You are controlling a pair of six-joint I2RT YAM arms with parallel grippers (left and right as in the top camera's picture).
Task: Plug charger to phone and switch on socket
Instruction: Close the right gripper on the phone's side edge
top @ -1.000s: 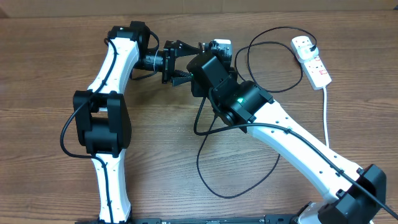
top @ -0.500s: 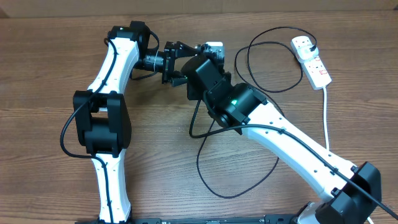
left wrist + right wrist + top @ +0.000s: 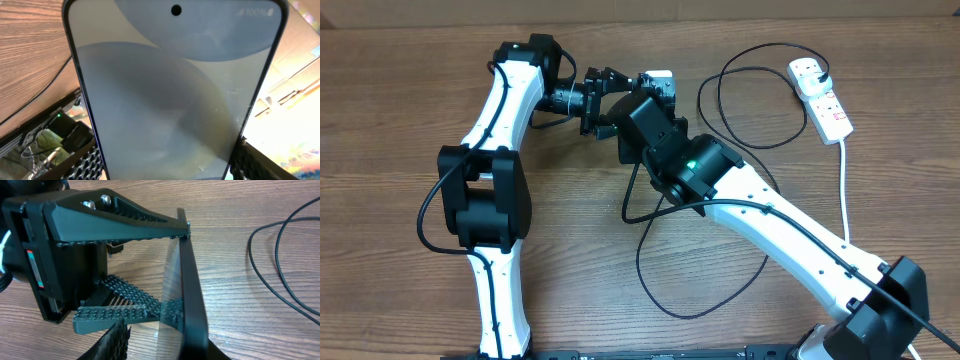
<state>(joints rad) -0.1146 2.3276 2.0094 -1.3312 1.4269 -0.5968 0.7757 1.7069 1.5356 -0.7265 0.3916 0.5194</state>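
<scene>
Power strip (image 3: pixel 823 97) sits upper right in the overhead view, with a white plug (image 3: pixel 826 74) in it and a white cord (image 3: pixel 844 190) running down. Charger cable (image 3: pixel 251 250) lies in loops on the bench (image 3: pixel 400 250), centre to upper right; its connector tip can't be found. Right arm (image 3: pixel 760 210) covers most of the phone from above. Left hand (image 3: pixel 175 270) clamps the phone (image 3: pixel 170 100) across its long edges, upper centre of the overhead view, screen filling the left wrist view. Right hand (image 3: pixel 165 347) is just beside the phone, with its fingers part open and cut off at the frame bottom, so any contact can't be told.
</scene>
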